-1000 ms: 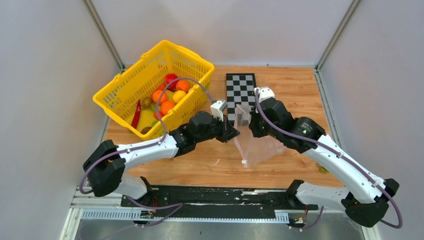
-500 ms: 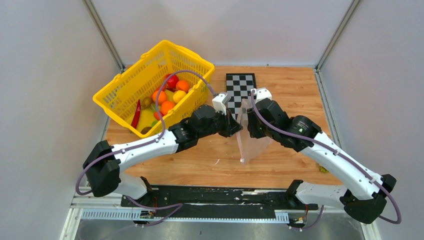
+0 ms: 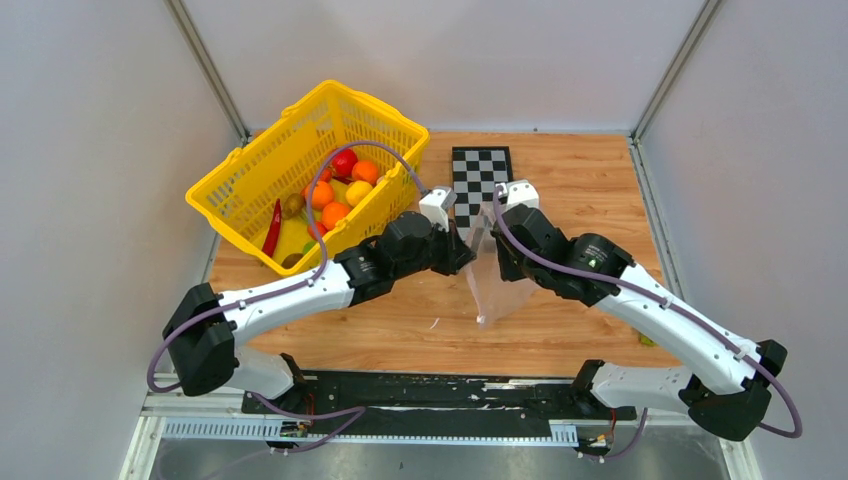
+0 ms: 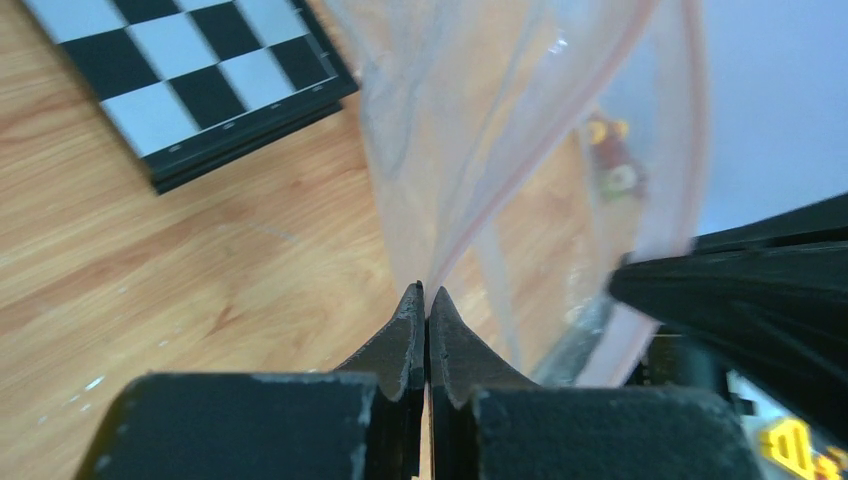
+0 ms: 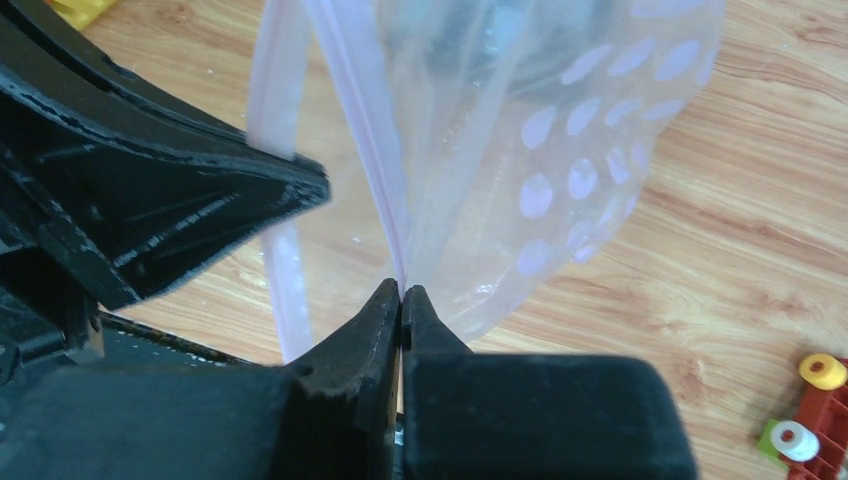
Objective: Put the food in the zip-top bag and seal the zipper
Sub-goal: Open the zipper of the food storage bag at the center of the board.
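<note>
The zip-top bag, clear with pale dots, hangs upright over the table between my two arms. My left gripper is shut on the bag's upper edge from the left. My right gripper is shut on the pinkish zipper strip from the right. The two sets of tips are close together, with the bag's mouth between them. The food, orange, yellow and red pieces, lies in the yellow basket at the back left. I see no food inside the bag.
A black-and-white checkerboard lies flat just behind the bag. A small red and yellow toy sits on the wood near the right arm. Grey walls enclose the table on three sides.
The left gripper has moved slightly back toward the checkerboard. The bag, spread wide a second ago, now hangs narrow and more upright.
</note>
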